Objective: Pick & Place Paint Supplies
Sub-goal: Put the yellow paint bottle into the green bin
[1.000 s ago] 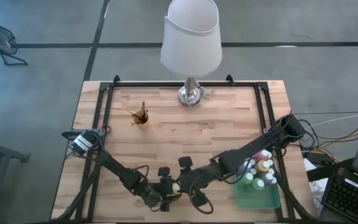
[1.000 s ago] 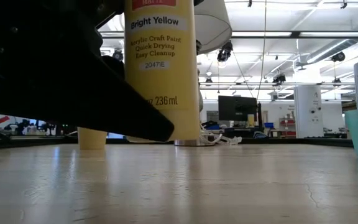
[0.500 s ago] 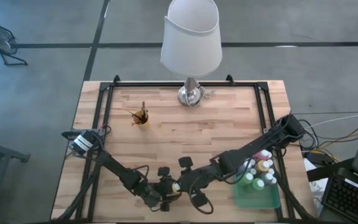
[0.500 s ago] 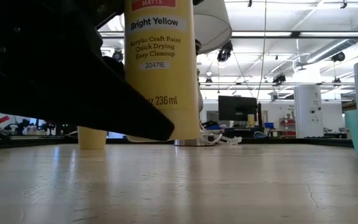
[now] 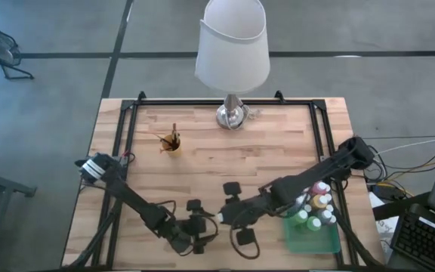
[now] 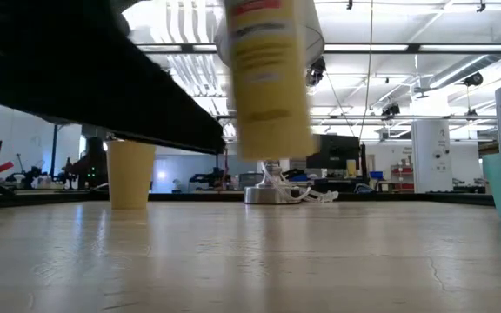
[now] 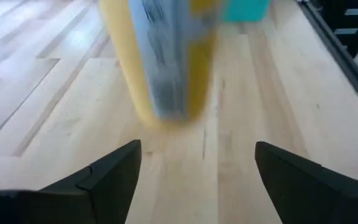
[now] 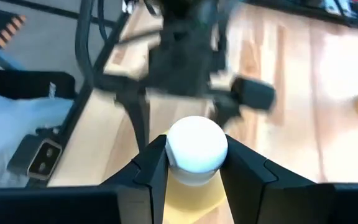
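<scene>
Landmark: lamp (image 5: 232, 113), at the table's (image 5: 278, 159) far edge, centre.

- Cup (image 5: 171, 143) with paintbrushes (image 5: 174, 134) in it: left of the lamp, slightly nearer.
- Tray (image 5: 312, 239): near right corner, well apart from the lamp; several bottles (image 5: 319, 202) stand in its far end.
- Right gripper (image 5: 223, 214): in front of the lamp near the front edge, clamped on a bottle (image 8: 196, 160).
- Left gripper (image 5: 202, 231): just left of the right gripper, nearer the front edge, fingers spread.
</scene>
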You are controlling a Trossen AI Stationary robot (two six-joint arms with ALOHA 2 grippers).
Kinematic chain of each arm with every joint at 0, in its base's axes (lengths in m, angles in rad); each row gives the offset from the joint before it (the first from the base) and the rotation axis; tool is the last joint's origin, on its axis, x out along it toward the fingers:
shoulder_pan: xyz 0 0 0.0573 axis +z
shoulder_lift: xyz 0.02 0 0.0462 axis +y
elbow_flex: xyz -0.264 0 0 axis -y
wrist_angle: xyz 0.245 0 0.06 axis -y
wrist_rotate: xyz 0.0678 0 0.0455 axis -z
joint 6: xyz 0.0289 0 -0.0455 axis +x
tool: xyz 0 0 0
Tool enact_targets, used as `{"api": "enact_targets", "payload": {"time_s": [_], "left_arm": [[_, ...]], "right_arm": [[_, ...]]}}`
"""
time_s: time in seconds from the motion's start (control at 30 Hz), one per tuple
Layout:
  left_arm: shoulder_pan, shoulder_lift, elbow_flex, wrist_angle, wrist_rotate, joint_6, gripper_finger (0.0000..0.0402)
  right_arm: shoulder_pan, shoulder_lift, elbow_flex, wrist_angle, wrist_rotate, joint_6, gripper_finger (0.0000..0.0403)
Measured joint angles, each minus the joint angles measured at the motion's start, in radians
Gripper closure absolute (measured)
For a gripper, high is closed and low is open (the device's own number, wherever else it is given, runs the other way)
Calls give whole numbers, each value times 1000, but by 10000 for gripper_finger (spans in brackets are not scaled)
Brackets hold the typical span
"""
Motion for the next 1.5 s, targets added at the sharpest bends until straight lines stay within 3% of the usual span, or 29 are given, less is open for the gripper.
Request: {"api": "enact_targets", "payload": {"time_s": [0.17, 0.37, 0.63, 0.93, 1.1, 1.5], "left_arm": [[-32, -39, -26, 0, -77, 0, 88], [-42, -40, -31, -10, -103, -5, 88], [-42, -39, -34, -12, -106, -7, 88], [-41, -39, -32, -3, -106, -7, 88], [-41, -39, -32, -2, -106, -7, 88], [-41, -38, -32, -2, -106, -7, 87]], "right_arm": [[50, -56, 42, -240, 101, 102, 290], [180, -147, 42, -451, 210, 364, 290], [452, -220, 40, -522, 422, 654, 290], [652, -227, 33, -668, 584, 981, 290], [716, -227, 5, -737, 644, 1138, 290], [770, -226, -119, -791, 634, 1371, 290]]}}
